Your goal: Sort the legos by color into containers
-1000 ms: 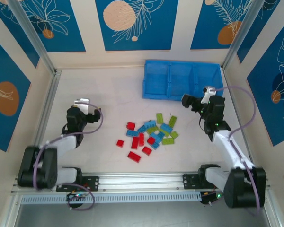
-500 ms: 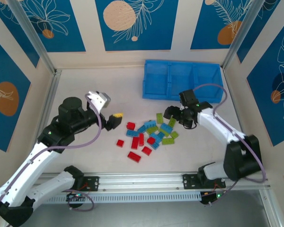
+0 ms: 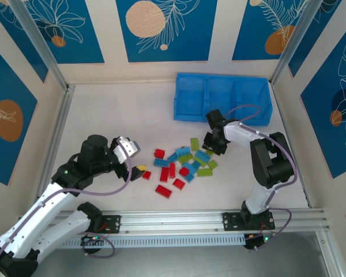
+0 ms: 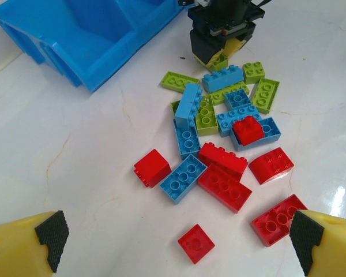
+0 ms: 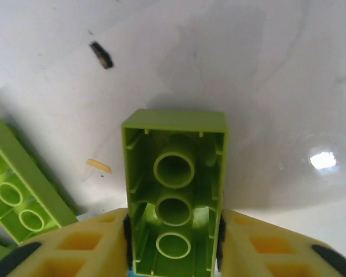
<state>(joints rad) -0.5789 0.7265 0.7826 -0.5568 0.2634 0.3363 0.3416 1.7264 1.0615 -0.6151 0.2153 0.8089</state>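
Observation:
The legos (image 3: 181,164) lie in a loose pile of red, light blue and lime green bricks mid-table. My right gripper (image 5: 173,242) is shut on a lime green brick (image 5: 174,184), its hollow underside facing the camera, just above the table. From the top, the right gripper (image 3: 214,141) is at the pile's far right edge. In the left wrist view the right gripper (image 4: 222,34) is beyond the legos (image 4: 225,133). My left gripper (image 4: 176,247) is open above a small red square brick (image 4: 196,243). The left gripper (image 3: 138,167) is at the pile's left side.
The blue containers (image 3: 184,115) stand at the back right, just beyond the pile; a sloped wall of the containers (image 4: 75,57) is at upper left in the left wrist view. Enclosure walls surround the white table.
The right gripper has come down at the pile's far right edge and shut on the lime green brick. The left arm has swung in and risen over the red bricks at the pile's left.

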